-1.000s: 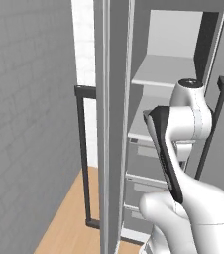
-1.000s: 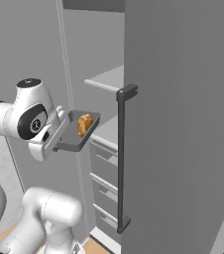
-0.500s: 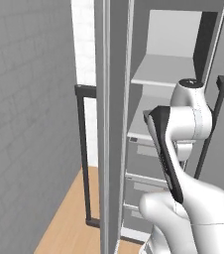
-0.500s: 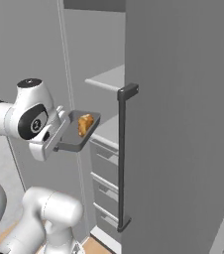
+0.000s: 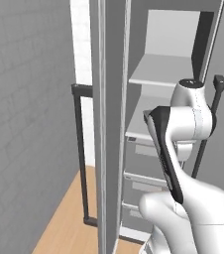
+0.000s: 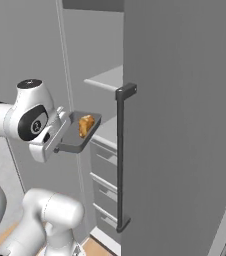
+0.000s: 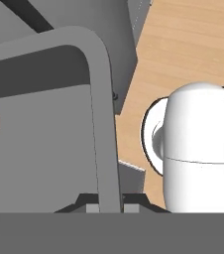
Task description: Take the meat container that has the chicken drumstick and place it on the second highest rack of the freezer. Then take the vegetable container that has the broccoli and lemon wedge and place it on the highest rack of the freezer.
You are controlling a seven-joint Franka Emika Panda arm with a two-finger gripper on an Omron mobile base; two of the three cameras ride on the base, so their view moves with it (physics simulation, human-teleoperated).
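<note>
With fingers clamped tight on rim of meat container [image 6: 80,141], my gripper [image 7: 110,207] holds tray level, out in front of me. Chicken drumstick [image 6: 86,124] lies at tray's far end, away from my fingers. Freezer [image 6: 180,125] stands open just beyond tray; highest rack [image 5: 166,70] above my hand, grey drawers [image 6: 106,170] below it.

The grey meat container [image 6: 77,136], holding the orange-brown chicken drumstick [image 6: 86,125], was held level beside the open freezer [image 6: 185,120].
</note>
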